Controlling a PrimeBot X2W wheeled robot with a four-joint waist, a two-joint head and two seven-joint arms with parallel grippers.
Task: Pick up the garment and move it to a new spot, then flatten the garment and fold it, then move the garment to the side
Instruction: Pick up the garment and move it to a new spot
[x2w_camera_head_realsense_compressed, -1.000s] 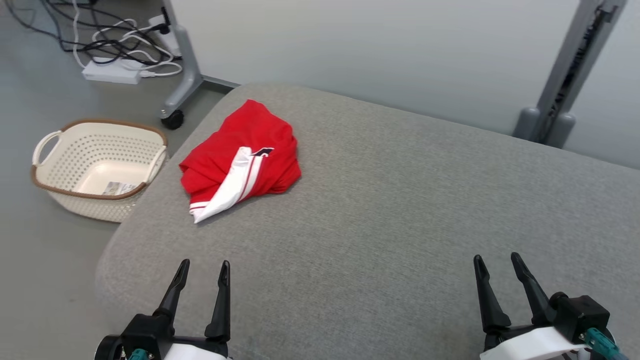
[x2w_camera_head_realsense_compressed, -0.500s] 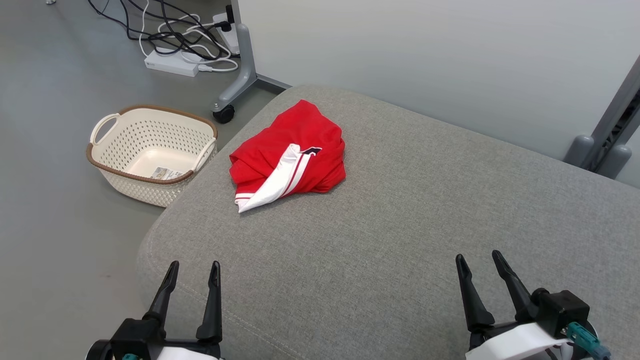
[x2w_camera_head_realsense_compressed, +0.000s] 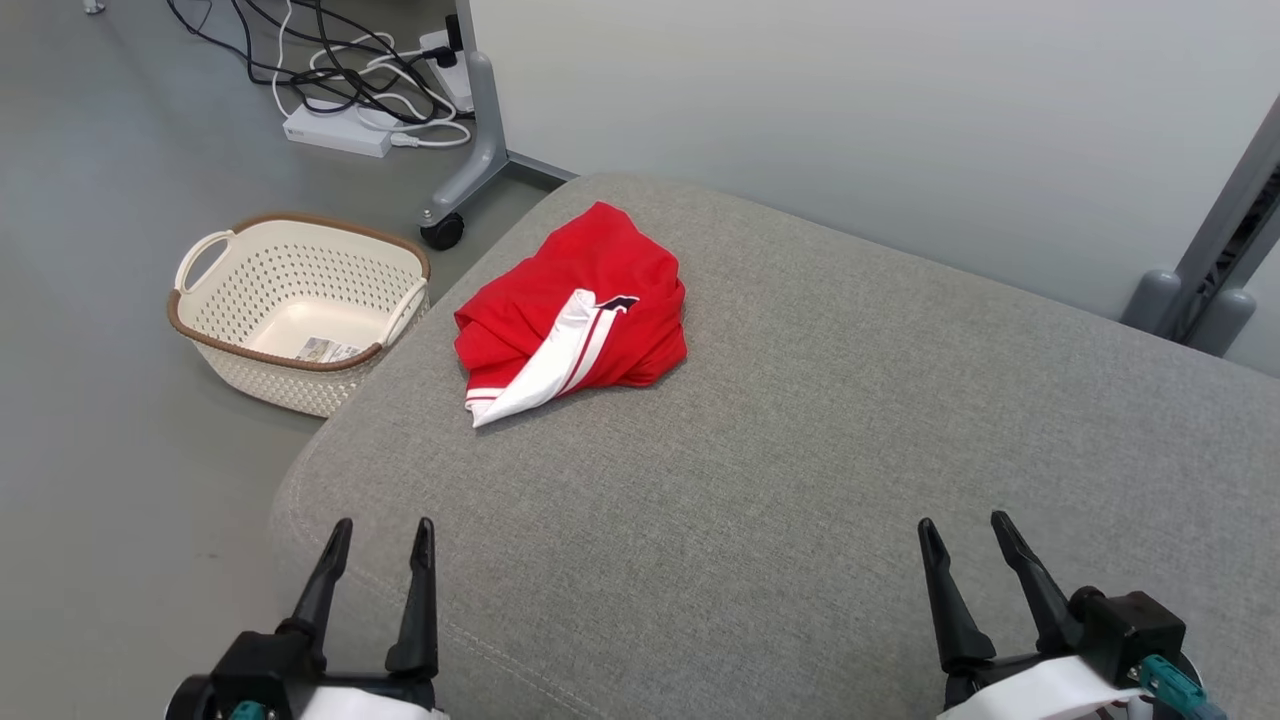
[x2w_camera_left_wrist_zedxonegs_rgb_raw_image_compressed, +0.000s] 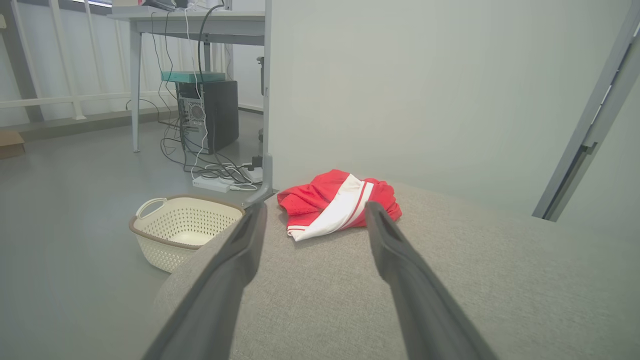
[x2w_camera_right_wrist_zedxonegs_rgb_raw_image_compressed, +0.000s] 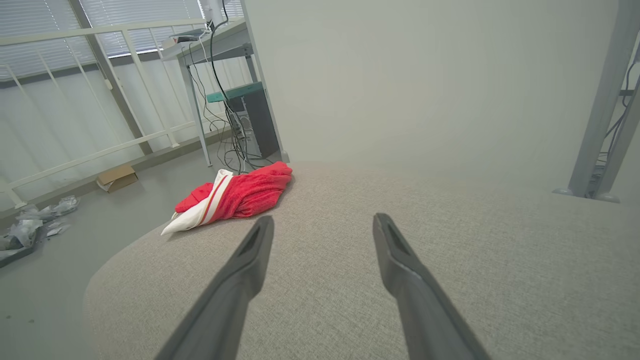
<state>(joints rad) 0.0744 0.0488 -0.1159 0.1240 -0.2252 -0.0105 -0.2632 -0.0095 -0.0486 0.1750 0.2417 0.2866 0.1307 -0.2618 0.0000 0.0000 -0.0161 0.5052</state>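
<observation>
Just panned the view, haven't touched the crumpled red-and-white fabric garment (x2w_camera_head_realsense_compressed: 570, 315) on the grey upholstered cushion (x2w_camera_head_realsense_compressed: 800, 450) yet. Left gripper (x2w_camera_head_realsense_compressed: 385, 525), right gripper (x2w_camera_head_realsense_compressed: 962, 520) spread wide, empty-handed.

Light: bright, even, diffuse; no glare. Head view sharp edge to edge. The garment (x2w_camera_head_realsense_compressed: 570, 310) throws only a thin soft shadow on the cushion (x2w_camera_head_realsense_compressed: 800, 450), near side. Wrist views: wide-angle bend at margins, uprights lean. Both left gripper (x2w_camera_left_wrist_zedxonegs_rgb_raw_image_compressed: 315, 205) and right gripper (x2w_camera_right_wrist_zedxonegs_rgb_raw_image_compressed: 324, 217) loom close, soft-focus; bkgd sharper. Right wrist view: daylight thru blinds (x2w_camera_right_wrist_zedxonegs_rgb_raw_image_compressed: 40, 40), upper left, slightly washed out.
</observation>
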